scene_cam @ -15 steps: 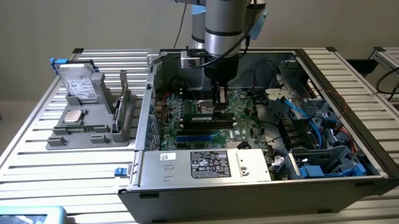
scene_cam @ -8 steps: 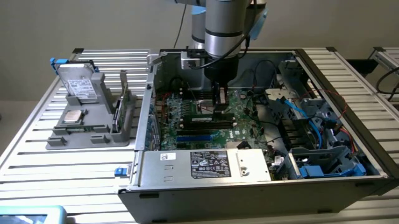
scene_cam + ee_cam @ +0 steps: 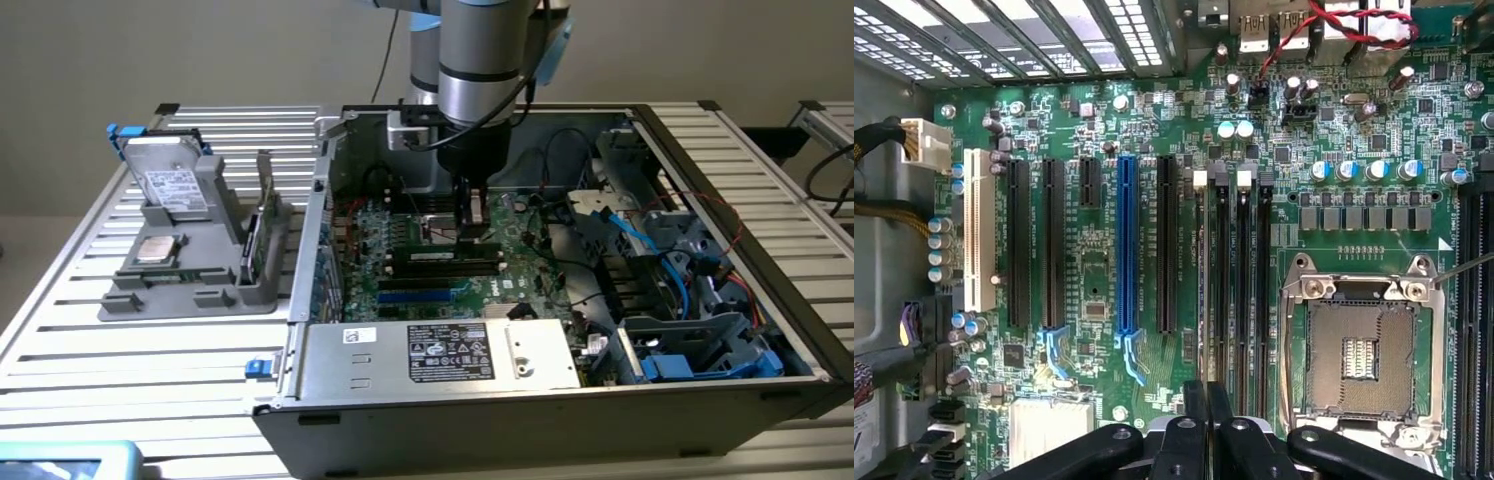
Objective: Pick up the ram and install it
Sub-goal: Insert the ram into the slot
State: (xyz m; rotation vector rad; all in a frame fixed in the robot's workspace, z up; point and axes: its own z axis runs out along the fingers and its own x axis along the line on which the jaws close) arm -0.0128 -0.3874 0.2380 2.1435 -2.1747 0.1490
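Risk: the ram (image 3: 1202, 290), which I read as the thin edge-on strip in line with the gripper (image 3: 1206, 425), could meet the black memory slots (image 3: 1244, 280) skewed. Pressing down then would jam or crack it. Fingers are pinched on its top edge. The arm (image 3: 474, 60) stands vertical inside the open computer case (image 3: 534, 410), wrist pointing straight down at the motherboard (image 3: 1094, 270).
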